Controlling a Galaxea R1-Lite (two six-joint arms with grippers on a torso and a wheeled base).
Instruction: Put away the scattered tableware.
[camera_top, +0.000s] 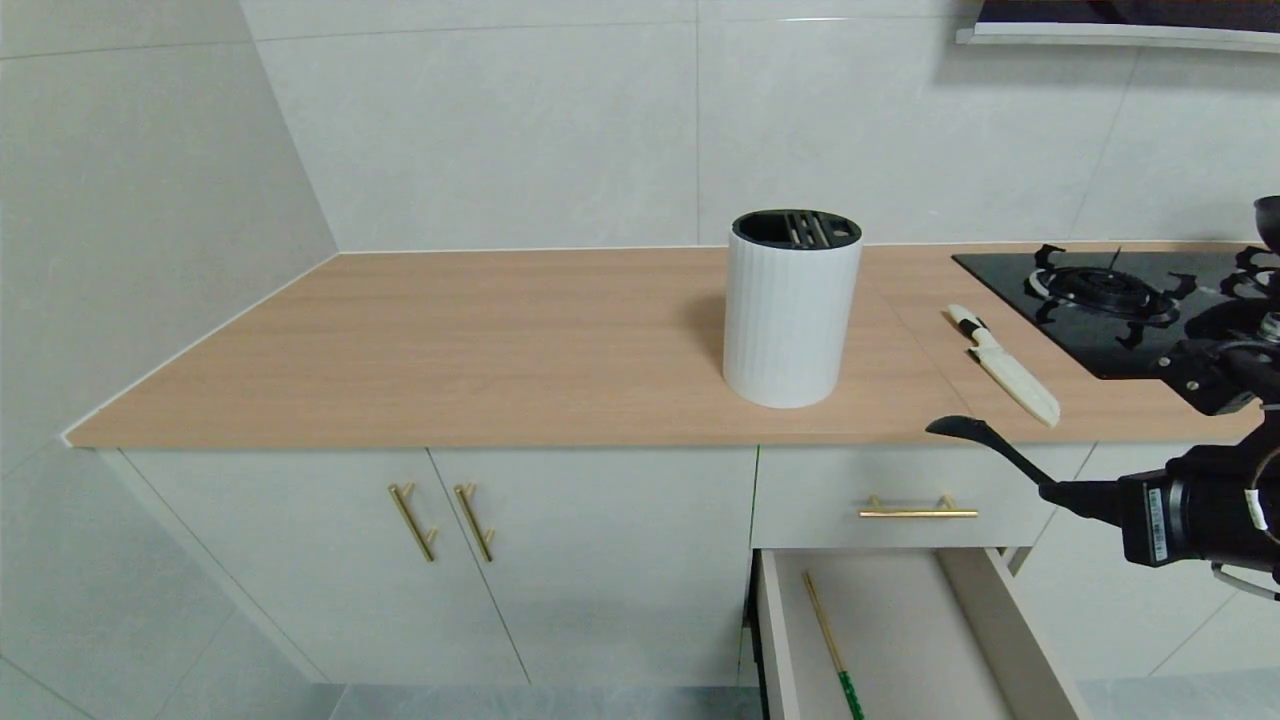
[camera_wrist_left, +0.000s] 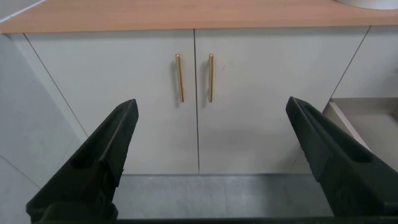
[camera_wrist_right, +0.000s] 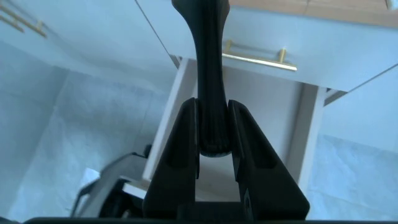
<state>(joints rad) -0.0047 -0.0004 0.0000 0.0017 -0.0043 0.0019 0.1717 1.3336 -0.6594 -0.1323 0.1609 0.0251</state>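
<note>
Right gripper (camera_wrist_right: 213, 111) pinched a black utensil (camera_top: 965, 428) near the open drawer (camera_top: 778, 630); left gripper (camera_wrist_left: 211, 106) fingers spread, facing cabinet doors (camera_wrist_left: 249, 93).

Head camera looks down over the countertop (camera_top: 450, 350). Left wrist closely faces its cabinet doors (camera_wrist_left: 249, 112); right wrist overlooks its open drawer (camera_wrist_right: 280, 112).

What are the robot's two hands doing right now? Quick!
Left gripper: open, holding nothing.
Right gripper: closed on the black spoon.
</note>
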